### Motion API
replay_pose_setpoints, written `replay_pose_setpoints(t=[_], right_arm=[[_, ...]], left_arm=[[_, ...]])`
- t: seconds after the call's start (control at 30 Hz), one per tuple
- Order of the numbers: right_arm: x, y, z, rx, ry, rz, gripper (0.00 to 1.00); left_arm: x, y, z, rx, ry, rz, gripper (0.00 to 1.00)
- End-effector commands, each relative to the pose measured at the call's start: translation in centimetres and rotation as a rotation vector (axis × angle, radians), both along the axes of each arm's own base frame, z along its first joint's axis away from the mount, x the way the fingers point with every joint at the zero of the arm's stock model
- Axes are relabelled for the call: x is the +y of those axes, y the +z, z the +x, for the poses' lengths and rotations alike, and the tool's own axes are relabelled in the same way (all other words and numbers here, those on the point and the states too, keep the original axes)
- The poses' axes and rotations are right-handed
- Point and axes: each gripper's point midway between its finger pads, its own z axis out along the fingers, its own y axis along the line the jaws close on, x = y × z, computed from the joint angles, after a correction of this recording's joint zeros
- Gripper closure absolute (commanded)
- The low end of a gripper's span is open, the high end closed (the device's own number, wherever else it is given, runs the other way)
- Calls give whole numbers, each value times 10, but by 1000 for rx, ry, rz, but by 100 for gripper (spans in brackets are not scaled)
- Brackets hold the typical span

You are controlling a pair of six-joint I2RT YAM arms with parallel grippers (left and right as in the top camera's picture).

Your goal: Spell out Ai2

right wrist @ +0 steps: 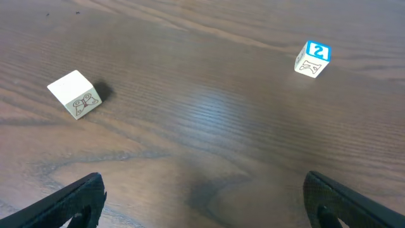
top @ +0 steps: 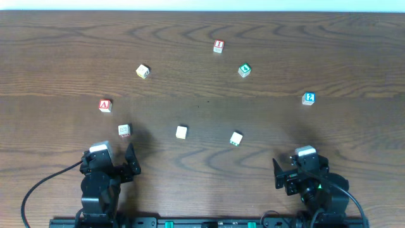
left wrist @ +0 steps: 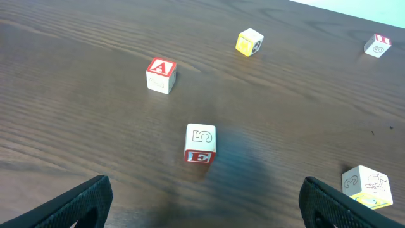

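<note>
No letter is placed yet. The A block [top: 105, 105] lies left, the I block [top: 218, 46] far centre and the 2 block [top: 308, 97] right, well apart on the tabletop [top: 63, 50]. The left gripper [left wrist: 202, 201] and right gripper [right wrist: 202, 196] gape wide, empty. Next, probably, the left reaches forward for A.

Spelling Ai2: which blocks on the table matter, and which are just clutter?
For the job: red A block, red I block, blue 2 block.

Lying about: yellow block, green block, 5/E block, 3 block, white block.
</note>
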Motion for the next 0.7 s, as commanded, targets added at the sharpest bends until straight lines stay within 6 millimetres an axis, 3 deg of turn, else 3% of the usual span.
replay_pose_setpoints(t=[0.0, 0.27, 0.47, 0.67], right_arm=[[1, -3, 0, 3, 7, 3, 0], [0, 12, 9, -33, -118, 211, 1], [0, 46, 24, -108, -293, 598, 1], [8, 50, 24, -23, -417, 962, 1]], left_arm=[[1, -5, 0, 7, -3, 16, 5], [1, -5, 0, 7, -3, 16, 5], [1, -5, 0, 7, -3, 16, 5], [1, -5, 0, 7, -3, 16, 5]])
